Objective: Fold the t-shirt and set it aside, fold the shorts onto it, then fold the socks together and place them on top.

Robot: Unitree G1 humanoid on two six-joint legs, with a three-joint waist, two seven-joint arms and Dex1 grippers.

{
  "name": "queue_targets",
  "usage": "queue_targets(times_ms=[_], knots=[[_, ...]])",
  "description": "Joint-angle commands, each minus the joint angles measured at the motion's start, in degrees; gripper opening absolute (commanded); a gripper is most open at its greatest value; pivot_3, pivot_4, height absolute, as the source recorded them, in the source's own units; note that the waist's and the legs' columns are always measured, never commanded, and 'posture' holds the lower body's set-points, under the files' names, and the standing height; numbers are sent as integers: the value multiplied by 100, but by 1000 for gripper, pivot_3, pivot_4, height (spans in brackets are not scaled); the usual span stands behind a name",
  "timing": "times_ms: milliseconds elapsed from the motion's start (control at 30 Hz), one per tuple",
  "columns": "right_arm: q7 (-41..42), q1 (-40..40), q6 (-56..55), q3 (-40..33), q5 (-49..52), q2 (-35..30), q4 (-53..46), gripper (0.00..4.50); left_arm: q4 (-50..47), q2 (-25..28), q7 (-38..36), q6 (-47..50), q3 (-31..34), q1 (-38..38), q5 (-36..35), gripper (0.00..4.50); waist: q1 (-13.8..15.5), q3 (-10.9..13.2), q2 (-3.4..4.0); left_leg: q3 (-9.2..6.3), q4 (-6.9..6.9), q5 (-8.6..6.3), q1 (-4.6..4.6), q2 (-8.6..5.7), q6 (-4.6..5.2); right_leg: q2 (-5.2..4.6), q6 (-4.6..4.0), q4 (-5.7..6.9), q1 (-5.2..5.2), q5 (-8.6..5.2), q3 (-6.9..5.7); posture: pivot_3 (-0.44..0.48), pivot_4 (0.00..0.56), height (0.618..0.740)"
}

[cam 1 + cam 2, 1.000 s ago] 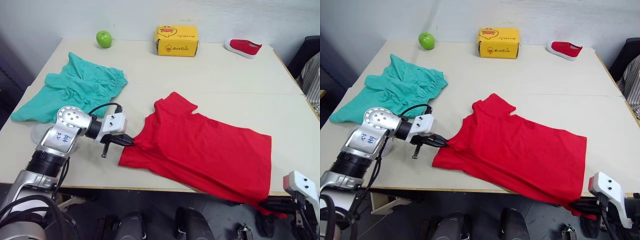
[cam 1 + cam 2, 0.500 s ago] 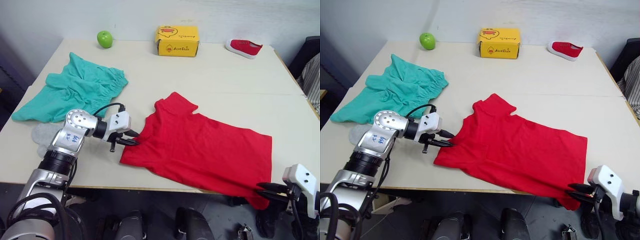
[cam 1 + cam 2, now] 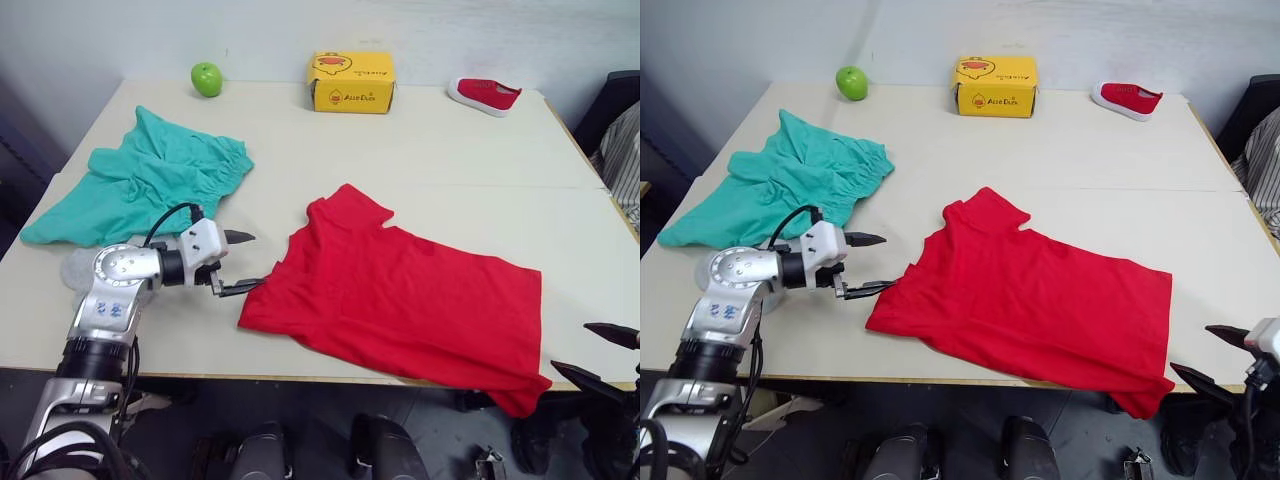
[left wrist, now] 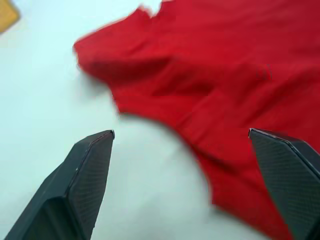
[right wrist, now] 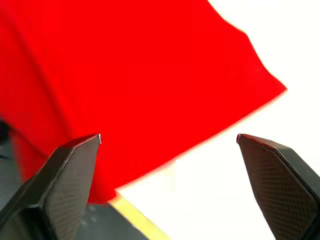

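The red t-shirt [image 3: 400, 300] lies folded on the near middle of the table [image 3: 450, 160], and its near right corner droops over the front edge. My left gripper [image 3: 255, 260] stands open just left of the shirt's left hem, with nothing between its fingers. Off the front right corner, my right gripper [image 3: 570, 345] is open too, a little clear of the drooping corner. Both wrist views look onto the t-shirt [image 4: 210, 75] [image 5: 125, 75] between open fingers. The teal shorts [image 3: 140, 185] lie crumpled at the left. Light grey socks [image 3: 75, 268] peek out from under my left arm.
A green apple [image 3: 206, 78], a yellow box [image 3: 351, 81] and a small red shoe [image 3: 485, 94] stand along the table's far edge. A dark chair [image 3: 612, 100] with striped fabric [image 3: 625, 150] sits past the right edge.
Both grippers went from shut on the t-shirt's edges to open and let it go. The left one drew back leftward, the right one backed off the front corner.
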Motion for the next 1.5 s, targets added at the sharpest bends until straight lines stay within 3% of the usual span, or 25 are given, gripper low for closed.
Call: queue_targets(times_ms=[33, 200, 433, 500, 567, 667, 767, 867, 933, 967, 1000, 1067, 1267, 1400, 1500], knots=[[472, 699, 58, -15, 486, 280, -1183, 4452, -697, 333, -536, -342, 203, 476, -365, 4500, 5, 0, 0, -3, -2, 1, 2, 4, -4, 4, -3, 0, 2, -2, 0, 0, 150, 740], [580, 1129, -1106, 621, -204, 813, -1471, 4452, -1027, 563, -783, -869, 16, 1043, -183, 4500, 13, -2, -4, 5, -4, -18, 10, 2, 20, 1, 1, -6, 6, 2, 4, 0, 150, 740], [353, 1123, -2429, 1274, -1074, 1175, -887, 4452, -930, 279, -396, -1413, -368, 1059, 351, 4500, 15, -3, -3, 8, -4, -22, 10, 1, 10, -1, -4, -11, 3, 1, 6, 0, 150, 740], [89, 876, -2035, 1451, -581, 1234, -1216, 4452, -1314, 7, -172, -719, -358, 1008, -125, 4500, 13, -3, -3, 11, -4, -18, 10, 1, 3, 0, -4, -9, 1, 1, 6, 0, 150, 740], [-204, 579, -1624, 1665, -164, 1238, -1552, 4062, -1710, -154, -116, -28, -405, 1045, -574, 4500, -12, -3, -4, 10, -3, -16, 11, 5, 3, 1, -4, -5, 2, 1, 9, 0, 150, 740], [-585, 238, -1151, 2114, 152, 1266, -1953, 3140, -2103, -307, 41, 809, -488, 1116, -952, 3871, -49, -4, -2, 9, -2, -14, 14, 5, 0, 1, -7, 4, 1, 0, 45, 0, 150, 740], [-867, -170, -1127, 3058, -319, 1361, -2041, 2084, -2278, -369, 109, 1151, -786, 1197, -835, 2944, -59, -5, -4, 8, -2, -12, 16, 7, -6, 10, -10, 5, 1, -3, 57, 0, 150, 740], [-1266, -696, -1372, 4003, -1183, 1557, -1651, 1035, -2054, -570, 451, 934, -1130, 1202, -247, 1995, -86, -6, -6, 14, -2, -12, 14, 4, -6, 11, -11, 4, -3, -3, 55, 0, 150, 740], [-1506, -935, -1453, 4304, -1482, 1677, -1425, 315, -1913, -735, 763, 950, -1179, 1151, -36, 1324, -85, -8, -10, 16, -2, -12, 12, 2, -5, 11, -10, 3, -5, -2, 54, 0, 150, 740], [-1598, -1008, -1492, 4397, -1577, 1720, -1312, 3, -1858, -786, 869, 938, -1195, 1137, 63, 986, -90, -8, -10, 17, -1, -12, 10, 0, -4, 9, -9, 4, -7, -2, 52, 0, 150, 740], [-1675, -1058, -1617, 4448, -1735, 1725, -1142, 0, -1788, -796, 975, 896, -1240, 1139, 240, 627, -96, -8, -10, 18, -1, -12, 11, 0, -4, 9, -9, 4, -8, -2, 52, 0, 150, 740], [-1826, -1089, -1727, 4434, -1894, 1734, -856, 0, -1643, -801, 1124, 812, -1309, 1158, 500, 34, -103, -8, -10, 18, -1, -12, 9, 2, -5, 11, -9, 4, -10, -2, 52, 0, 150, 740], [-1888, -711, -2318, 3744, -1952, 1441, -149, 0, -1199, -751, 1588, 930, -1273, 1094, 958, 34, -105, -10, -11, 24, -1, -14, 15, 3, -3, 8, -9, 5, -7, -2, 30, 0, 150, 740], [-1730, -136, -2737, 2520, -1609, 1161, 535, 0, -898, -724, 1921, 1045, -1112, 921, 1065, 34, -85, -32, 2, 20, -1, -17, 23, 2, 8, 3, -6, 1, 4, 0, 30, 0, 150, 740], [-1555, 132, -3022, 2039, -1411, 1062, 921, 0, -778, -706, 1991, 1003, -1114, 891, 1120, 34, -82, -48, 7, 20, -1, -22, 25, 2, 15, 4, -5, -1, 6, 0, 31, 0, 150, 740]])
